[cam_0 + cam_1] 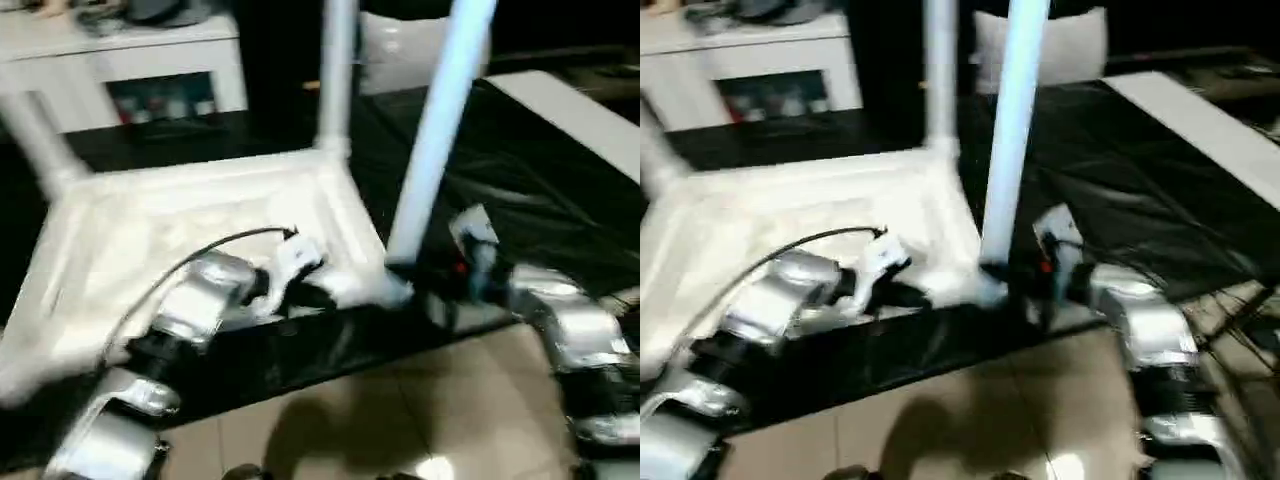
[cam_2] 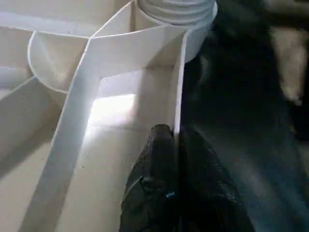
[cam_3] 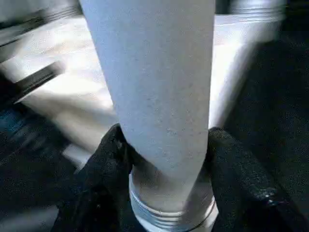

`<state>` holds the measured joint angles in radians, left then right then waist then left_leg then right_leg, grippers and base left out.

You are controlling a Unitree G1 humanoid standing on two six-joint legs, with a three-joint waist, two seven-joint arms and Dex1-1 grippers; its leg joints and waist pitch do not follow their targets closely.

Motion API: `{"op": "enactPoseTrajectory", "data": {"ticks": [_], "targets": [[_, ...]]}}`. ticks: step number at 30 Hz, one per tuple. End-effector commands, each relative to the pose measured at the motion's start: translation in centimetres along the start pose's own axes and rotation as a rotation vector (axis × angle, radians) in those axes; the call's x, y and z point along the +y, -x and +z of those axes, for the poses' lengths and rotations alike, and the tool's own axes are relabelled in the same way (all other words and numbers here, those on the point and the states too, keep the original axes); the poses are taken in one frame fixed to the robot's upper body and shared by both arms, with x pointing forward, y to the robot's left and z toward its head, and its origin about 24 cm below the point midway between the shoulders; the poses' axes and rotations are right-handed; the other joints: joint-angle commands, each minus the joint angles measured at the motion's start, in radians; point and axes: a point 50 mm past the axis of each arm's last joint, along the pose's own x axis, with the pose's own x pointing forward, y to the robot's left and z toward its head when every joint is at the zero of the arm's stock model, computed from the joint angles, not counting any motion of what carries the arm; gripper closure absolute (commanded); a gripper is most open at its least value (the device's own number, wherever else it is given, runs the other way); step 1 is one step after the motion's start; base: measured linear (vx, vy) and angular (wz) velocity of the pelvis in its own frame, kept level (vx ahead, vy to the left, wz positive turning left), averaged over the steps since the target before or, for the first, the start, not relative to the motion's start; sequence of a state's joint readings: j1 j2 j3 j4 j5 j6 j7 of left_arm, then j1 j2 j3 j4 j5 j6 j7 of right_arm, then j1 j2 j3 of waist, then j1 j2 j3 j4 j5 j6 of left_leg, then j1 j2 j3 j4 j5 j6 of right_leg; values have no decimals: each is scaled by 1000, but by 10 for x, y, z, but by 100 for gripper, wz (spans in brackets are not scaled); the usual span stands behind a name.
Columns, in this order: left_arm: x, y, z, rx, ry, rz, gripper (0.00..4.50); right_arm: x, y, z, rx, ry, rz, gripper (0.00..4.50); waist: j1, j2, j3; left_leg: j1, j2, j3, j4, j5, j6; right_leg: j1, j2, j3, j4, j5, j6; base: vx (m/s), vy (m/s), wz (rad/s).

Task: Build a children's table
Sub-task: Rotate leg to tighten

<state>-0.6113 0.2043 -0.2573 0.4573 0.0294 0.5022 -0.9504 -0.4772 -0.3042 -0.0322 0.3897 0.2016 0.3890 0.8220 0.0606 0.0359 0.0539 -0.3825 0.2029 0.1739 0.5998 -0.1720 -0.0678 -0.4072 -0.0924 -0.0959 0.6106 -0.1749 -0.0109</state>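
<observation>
The tabletop [image 1: 200, 230] lies upside down on the work table [image 1: 520, 190], with its ribbed underside facing up and its long axis running across the view, from left to right. Three legs point up from its corners: the near-right leg [image 1: 440, 130] leans a little to the right, the far-right leg [image 1: 337, 75] stands almost straight, and the far-left leg [image 1: 35, 135] tilts to the left.

The work table has a shiny black cover. In front of it is a light tiled floor [image 1: 400, 410], and behind it stands a white shelf unit [image 1: 130, 60].

All parts are white plastic, and the legs are smooth tubes. The near-right leg has a threaded base.

The left gripper [image 2: 175, 140] is clenched on the thin rim wall of the tabletop. The right gripper [image 3: 164, 145] grasps the near-right leg just above its thread.
</observation>
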Motion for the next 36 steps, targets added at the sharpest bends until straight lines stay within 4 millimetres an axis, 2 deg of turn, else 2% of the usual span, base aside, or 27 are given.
{"op": "enactPoseTrajectory", "data": {"ticks": [1, 4, 6, 7, 9, 10, 11, 13, 14, 18, 23, 28, 29, 30, 31, 32, 33, 34, 36], "targets": [[-7, -13, 34, -138, 44, 42, 450, 9, -26, -8, 64, -36, -94, 252, 1, -17, -62, 6, 14, -9, -71, -214, 20, 54, -55, 39, -94, -369, -165, 0, 0, 0], [-6, -20, 40, -160, 66, 131, 450, 8, -36, -7, 13, -98, -178, 252, -5, -17, -67, 6, 11, -5, -65, -185, 47, 54, -54, 41, -95, -316, -175, 0, 0, 0], [-6, -21, 42, -167, 60, 145, 450, 8, -37, -6, -7, -87, -184, 185, -2, -15, -71, 5, 12, -4, -63, -168, 58, 57, -53, 41, -91, -278, -182, 0, 0, 0], [-6, -22, 42, -167, 59, 144, 450, 8, -38, -5, -9, -82, -189, 185, 1, -16, -72, 4, 13, -3, -63, -136, 79, 59, -49, 42, -84, -211, -197, 0, 0, 0], [-10, -21, 44, -169, 13, 124, 450, 11, -38, -1, -49, -111, -167, 179, 3, -14, -72, 2, 14, -4, -63, -120, 95, 61, -50, 41, -80, -181, -207, 0, 0, 0], [-11, -20, 44, -167, -1, 119, 450, 12, -38, 0, -57, -106, -156, 150, 5, -14, -73, 3, 16, -5, -64, -117, 96, 62, -50, 41, -78, -172, -212, 0, 0, 0], [-11, -19, 43, -166, -20, 112, 450, 12, -36, 0, -55, -95, -149, 150, 7, -7, -76, 4, 16, -5, -63, -115, 95, 63, -51, 41, -76, -164, -216, 0, 0, 0], [-11, -17, 40, -159, -29, 109, 450, 11, -32, -1, -58, -70, -129, 132, 6, -10, -76, 4, 17, -5, -64, -120, 96, 63, -50, 41, -74, -140, -225, 0, 0, 0], [-10, -15, 37, -152, -47, 100, 450, 8, -28, -1, -62, -50, -119, 106, 9, -11, -74, 6, 18, -4, -63, -134, 95, 63, -52, 41, -77, -153, -224, 0, 0, 0], [-8, -9, 29, -128, -119, 58, 450, 1, -13, 0, -63, 11, -74, 89, 11, -12, -74, 5, 18, -2, -63, -147, 93, 63, -52, 43, -78, -179, -217, 0, 0, 0], [-6, 0, 20, -97, -205, -41, 450, -4, 13, 4, -25, 119, 69, 47, 27, -14, -75, 8, 22, -2, -62, -151, 94, 61, -53, 45, -77, -189, -209, 0, 0, 0], [-9, 7, 14, -68, -287, -148, 450, -3, 26, 6, -13, 162, 187, 47, 46, -13, -77, 10, 27, -1, -62, -137, 99, 57, -53, 47, -71, -171, -215, 0, 0, 0], [-10, 14, 9, -27, -348, -238, 450, -2, 34, 7, 6, 201, 279, 47, 49, -12, -77, 11, 27, -2, -61, -136, 98, 57, -54, 46, -70, -170, -216, 0, 0, 0], [-10, 15, 8, -20, -358, -250, 450, -1, 35, 7, 10, 209, 292, 47, 56, -12, -77, 12, 29, 0, -61, -145, 100, 55, -53, 47, -71, -175, -215, 0, 0, 0], [-10, 19, 5, 11, -389, -292, 450, 0, 39, 7, 30, 227, 344, 47, 61, -17, -77, 11, 29, 0, -61, -147, 100, 55, -53, 47, -69, -175, -216, 0, 0, 0], [-10, 20, 4, 22, -397, -305, 450, 0, 40, 6, 40, 229, 363, 47, 61, -17, -77, 11, 29, 0, -61, -147, 100, 55, -53, 47, -69, -175, -216, 0, 0, 0], [-10, 21, 3, 30, -409, -320, 450, 1, 41, 6, 48, 227, 382, 47, 66, -14, -76, 13, 31, 0, -61, -153, 98, 52, -55, 47, -69, -182, -219, 0, 0, 0], [-10, 23, 2, 39, -422, -338, 450, 2, 42, 5, 60, 224, 409, 64, 70, -20, -75, 14, 31, 0, -63, -164, 90, 52, -56, 48, -71, -207, -216, 0, 0, 0], [-11, 27, 0, 66, -458, -387, 450, 8, 45, 3, 110, 202, 507, 64, 78, -15, -74, 16, 32, -1, -63, -178, 86, 51, -56, 47, -72, -232, -210, 0, 0, 0]]}}
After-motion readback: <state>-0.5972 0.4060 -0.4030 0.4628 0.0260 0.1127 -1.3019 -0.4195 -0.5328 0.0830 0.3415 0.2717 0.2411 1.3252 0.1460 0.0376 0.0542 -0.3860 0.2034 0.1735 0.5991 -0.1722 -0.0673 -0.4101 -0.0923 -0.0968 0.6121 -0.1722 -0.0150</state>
